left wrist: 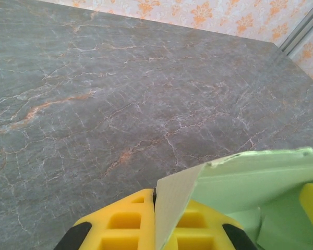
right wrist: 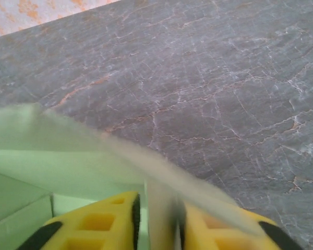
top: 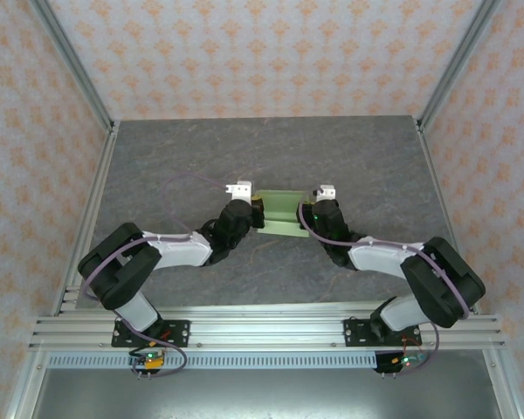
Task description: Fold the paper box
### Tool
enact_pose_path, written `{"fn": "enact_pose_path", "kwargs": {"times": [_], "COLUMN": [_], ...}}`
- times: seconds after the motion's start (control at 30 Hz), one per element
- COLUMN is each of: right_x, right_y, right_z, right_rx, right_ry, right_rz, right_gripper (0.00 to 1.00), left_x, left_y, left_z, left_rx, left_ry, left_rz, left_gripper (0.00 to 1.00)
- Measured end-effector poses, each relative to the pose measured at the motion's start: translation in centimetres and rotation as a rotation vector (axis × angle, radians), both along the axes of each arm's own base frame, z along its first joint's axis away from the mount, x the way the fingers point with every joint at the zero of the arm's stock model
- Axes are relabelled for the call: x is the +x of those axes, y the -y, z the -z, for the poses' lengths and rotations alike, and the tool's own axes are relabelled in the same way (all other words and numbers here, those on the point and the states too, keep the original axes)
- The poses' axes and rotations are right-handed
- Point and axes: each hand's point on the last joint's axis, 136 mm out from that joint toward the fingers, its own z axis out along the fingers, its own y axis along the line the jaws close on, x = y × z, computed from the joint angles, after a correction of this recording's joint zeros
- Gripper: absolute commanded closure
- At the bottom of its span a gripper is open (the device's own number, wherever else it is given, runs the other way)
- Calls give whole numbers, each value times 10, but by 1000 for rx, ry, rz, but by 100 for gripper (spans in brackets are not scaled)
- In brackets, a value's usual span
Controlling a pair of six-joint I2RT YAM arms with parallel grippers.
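Observation:
The pale green paper box [top: 279, 212] stands half-formed in the middle of the table, between my two grippers. My left gripper [top: 255, 212] is at its left end. In the left wrist view the yellow jaws are pressed together on a thin flap of the paper box [left wrist: 173, 204], so my left gripper [left wrist: 156, 200] is shut on it. My right gripper [top: 310, 212] is at the box's right end. In the right wrist view its jaws stand slightly apart around a blurred flap of the paper box [right wrist: 164, 219]; my right gripper [right wrist: 156, 208] is open, the flap loose in the gap.
The grey marbled table [top: 183, 157] stretches around the box. Patterned walls with metal corner posts [top: 74, 65] close in the back and sides. Both arms reach in from the rail at the near edge [top: 262, 327].

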Motion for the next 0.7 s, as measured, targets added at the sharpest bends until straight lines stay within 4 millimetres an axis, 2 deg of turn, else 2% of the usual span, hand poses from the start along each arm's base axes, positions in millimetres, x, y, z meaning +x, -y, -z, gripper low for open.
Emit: {"fn": "enact_pose_path", "kwargs": {"times": [0.1,0.37,0.47,0.57,0.7], "right_x": [-5,-38,-50,-56,-44], "right_y": [0,19,28,36,53], "right_z": [-13,-74,-82,-78,-76], "right_rx": [42,228,274,285,303], "right_ry": [0,39,21,-33,-138], "right_rz": [2,35,59,101,208], "right_gripper": [58,30,23,17,15], "left_x": [-2,-7,-7,-7,-5], "left_y": [0,-2,-3,-2,-2], "left_z": [2,8,9,10,11], "left_rx": [10,42,48,54,64], "left_ry": [2,-11,-15,-20,-21], "left_rz": [-8,-22,-24,-25,-26], "left_gripper": [100,100,100,100,100]}}
